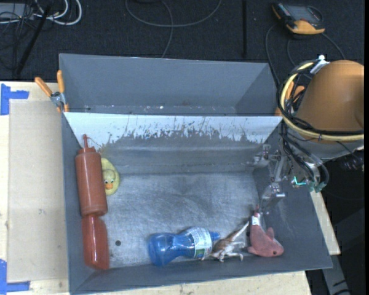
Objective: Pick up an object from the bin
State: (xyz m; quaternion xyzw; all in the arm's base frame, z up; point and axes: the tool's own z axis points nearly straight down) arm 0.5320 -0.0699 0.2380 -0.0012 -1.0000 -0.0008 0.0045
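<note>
I see the gripper (267,198) by the bin's (184,195) 3 o'clock wall, just above the pink toy (265,243) at 5 o'clock, wide or narrow I cannot tell; blue bottle (178,246) at 6; red bottle (91,183), duck (110,179) at 9

A long red plastic squeeze bottle (90,180) lies at nine o'clock. A second red plastic bottle (96,243) lies at eight o'clock. A small yellow rubber duck (110,179) touches the first. At six o'clock a blue plastic bottle (172,247) lies sideways, beside a little brown toy animal (227,247).
</note>
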